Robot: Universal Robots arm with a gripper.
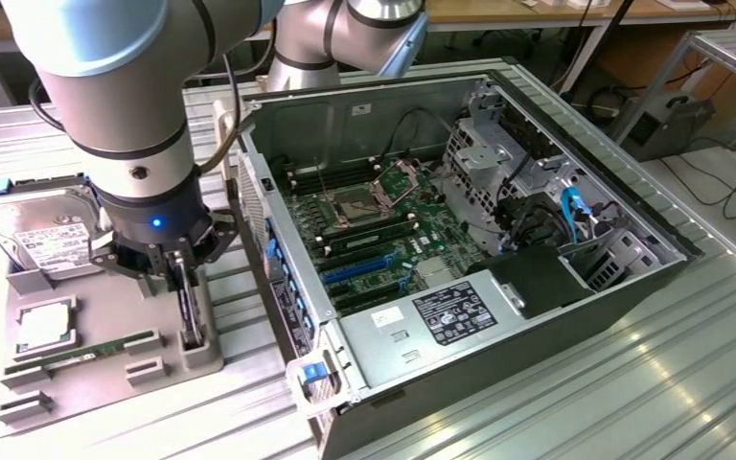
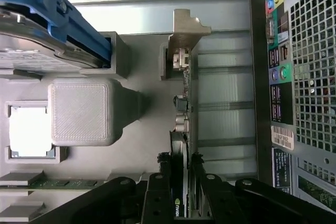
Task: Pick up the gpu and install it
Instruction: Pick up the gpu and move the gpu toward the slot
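The gpu stands on edge in a slot of the grey fixture tray, at the exterior view's left of the open computer case. My gripper reaches straight down over it. In the wrist view the thin dark card, the gpu, runs away from the gripper. Its silver bracket is at the far end. The black fingers press against both faces of the card near its fan end. The card still sits in the fixture.
On the tray are a hard drive in a blue caddy, a processor, a green memory stick and a grey block. The case's rear panel stands close beside the card. The motherboard lies exposed inside.
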